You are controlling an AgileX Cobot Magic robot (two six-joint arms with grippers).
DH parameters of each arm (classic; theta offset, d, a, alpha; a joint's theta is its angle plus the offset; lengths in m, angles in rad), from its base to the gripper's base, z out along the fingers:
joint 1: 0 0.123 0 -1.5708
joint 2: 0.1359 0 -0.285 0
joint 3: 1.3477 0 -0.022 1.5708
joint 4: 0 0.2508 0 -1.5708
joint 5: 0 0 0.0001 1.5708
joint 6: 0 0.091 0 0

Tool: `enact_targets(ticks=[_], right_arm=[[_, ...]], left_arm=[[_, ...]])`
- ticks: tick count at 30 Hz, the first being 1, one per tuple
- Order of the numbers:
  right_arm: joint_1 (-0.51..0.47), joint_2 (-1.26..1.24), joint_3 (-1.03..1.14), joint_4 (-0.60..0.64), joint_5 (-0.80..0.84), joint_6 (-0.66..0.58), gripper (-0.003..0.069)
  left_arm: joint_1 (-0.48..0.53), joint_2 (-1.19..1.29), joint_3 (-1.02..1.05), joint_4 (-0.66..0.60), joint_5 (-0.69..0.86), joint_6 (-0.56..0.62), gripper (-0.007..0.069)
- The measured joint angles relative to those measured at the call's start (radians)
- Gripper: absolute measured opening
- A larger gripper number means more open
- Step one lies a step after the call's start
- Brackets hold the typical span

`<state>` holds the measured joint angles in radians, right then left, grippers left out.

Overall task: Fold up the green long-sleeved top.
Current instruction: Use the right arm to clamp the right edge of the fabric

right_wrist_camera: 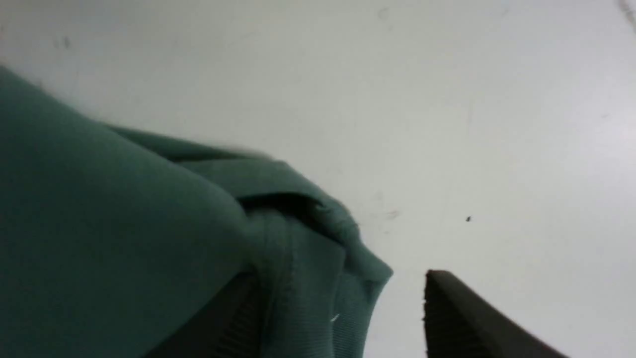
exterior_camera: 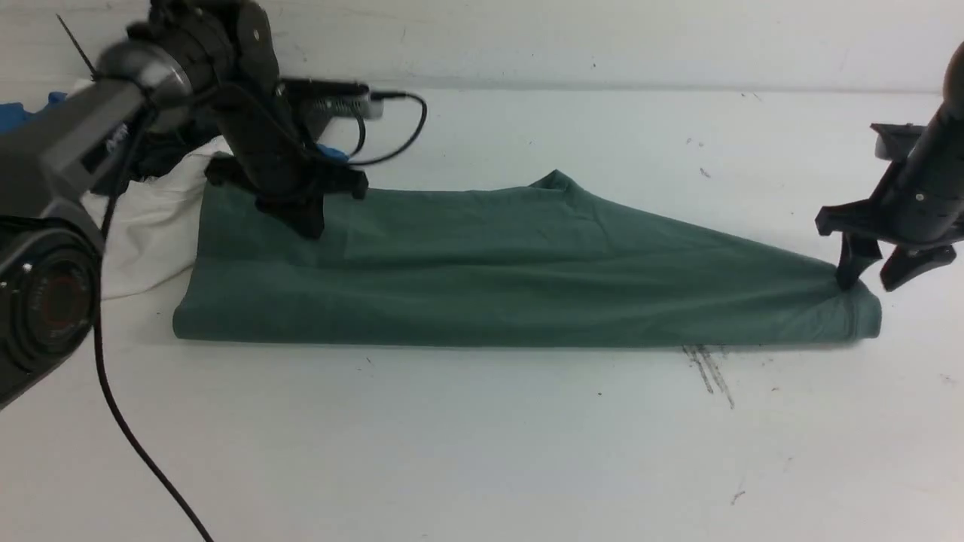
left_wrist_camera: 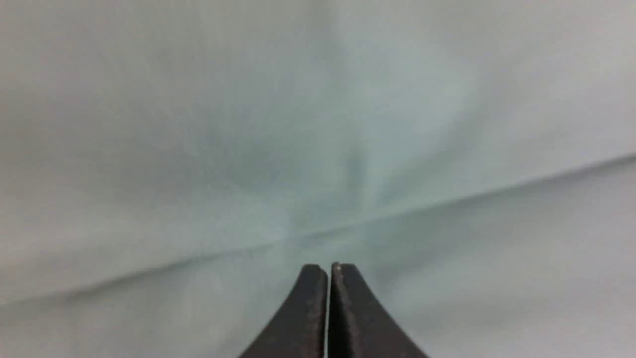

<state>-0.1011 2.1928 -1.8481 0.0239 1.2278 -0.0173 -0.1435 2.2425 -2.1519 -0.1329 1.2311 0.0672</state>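
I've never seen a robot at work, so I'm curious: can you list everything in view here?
green long-sleeved top: one, sage green, folded long across the table's middle.
white garment: one, white, by the top's left end.
blue cloth: some, blue, far left.
table: one, white, under everything.
cable: one, black, front left.
left gripper: one, black, shut, over the top's left end.
right gripper: one, black, open, at the top's right end.

Plain sage-green top (exterior_camera: 489, 263), white table (exterior_camera: 482, 452) with dark scuffs.

surface: white table (exterior_camera: 482, 452) | on it: green long-sleeved top (exterior_camera: 489, 263), white garment (exterior_camera: 151, 226)
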Motion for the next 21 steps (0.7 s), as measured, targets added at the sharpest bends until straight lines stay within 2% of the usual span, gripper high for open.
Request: enact_targets(ticks=[1,2,3,4,6,10,12,13,14,15,17,18,19,21], right_arm=[[0.000,0.000,0.000,-0.004,-0.001,0.003,0.0448],[-0.001,0.001,-0.004,-0.014,0.000,0.017,0.0531],[-0.001,0.007,-0.008,-0.014,0.000,0.027,0.0584],[-0.001,0.009,-0.009,-0.014,0.000,0.027,0.0584],[-0.003,0.039,-0.012,0.008,-0.001,0.031,0.0655],[-0.008,0.104,-0.013,0.059,-0.001,0.024,0.0680],[-0.009,0.110,-0.022,0.087,-0.006,-0.003,0.0640],[-0.009,0.110,-0.023,0.097,-0.006,-0.018,0.0582],[-0.009,0.110,-0.024,0.097,-0.006,-0.020,0.0570],[-0.009,0.111,-0.024,0.117,-0.006,-0.030,0.0417],[-0.009,0.110,-0.024,0.136,-0.005,-0.035,0.0213],[-0.009,0.110,-0.024,0.136,-0.005,-0.035,0.0192],[-0.009,0.093,-0.019,0.129,-0.005,-0.034,0.0080],[-0.009,0.079,-0.018,0.105,-0.005,-0.031,0.0067]], left_arm=[[0.000,-0.008,0.000,-0.003,0.000,0.000,-0.0004],[0.000,-0.071,-0.001,-0.006,0.001,0.000,-0.0004],[0.000,-0.107,-0.002,-0.006,0.002,0.000,-0.0004],[0.000,-0.115,-0.003,-0.006,0.002,0.000,-0.0004],[0.000,-0.189,-0.003,-0.005,0.006,0.001,-0.0004],[0.000,-0.258,-0.003,0.011,0.010,0.002,-0.0004],[0.000,-0.291,-0.003,0.031,0.017,0.002,-0.0004],[0.000,-0.298,-0.003,0.035,0.020,0.002,-0.0004],[0.000,-0.301,-0.003,0.035,0.021,0.002,-0.0004],[0.000,-0.311,-0.003,0.047,0.025,0.000,-0.0004],[0.000,-0.322,-0.003,0.053,0.026,-0.002,-0.0004],[0.000,-0.324,-0.003,0.053,0.026,-0.004,-0.0004],[0.000,-0.335,-0.003,0.054,0.026,-0.005,-0.0004],[0.000,-0.341,-0.003,0.055,0.027,-0.008,-0.0004]])
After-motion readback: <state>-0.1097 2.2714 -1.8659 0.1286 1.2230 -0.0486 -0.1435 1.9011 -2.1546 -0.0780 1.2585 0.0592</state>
